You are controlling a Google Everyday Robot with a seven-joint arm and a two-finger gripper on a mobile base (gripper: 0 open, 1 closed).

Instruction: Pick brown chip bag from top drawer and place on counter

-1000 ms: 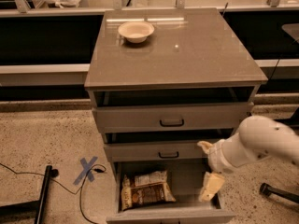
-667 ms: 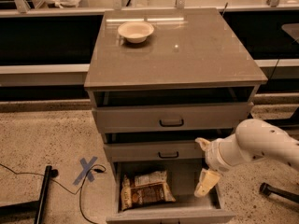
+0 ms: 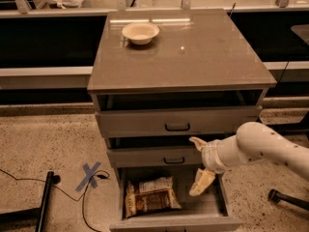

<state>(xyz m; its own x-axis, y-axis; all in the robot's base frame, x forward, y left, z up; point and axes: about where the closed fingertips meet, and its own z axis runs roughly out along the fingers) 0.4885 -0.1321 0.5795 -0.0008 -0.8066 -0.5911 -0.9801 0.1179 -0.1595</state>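
Observation:
The brown chip bag [image 3: 150, 195] lies flat on the left part of the open bottom drawer's grey floor [image 3: 200, 208], the lowest of the three drawers. My gripper [image 3: 199, 162] hangs at the end of the white arm over the drawer's right side, in front of the middle drawer. It is open and empty, with one finger [image 3: 196, 142] up and the other [image 3: 203, 182] pointing down into the drawer. It is to the right of the bag and a little above it, not touching. The counter [image 3: 193, 57] is the slab top above.
A pale bowl [image 3: 140, 33] stands at the counter's back left. The two upper drawers [image 3: 177, 126] are slightly open. On the speckled floor to the left are a blue tape cross [image 3: 91, 175], a cable and a black stand leg [image 3: 43, 201]. A caster [image 3: 275, 195] is at right.
The arm has moved left, bringing the open gripper further over the open drawer and closer to the bag. The bag has not moved.

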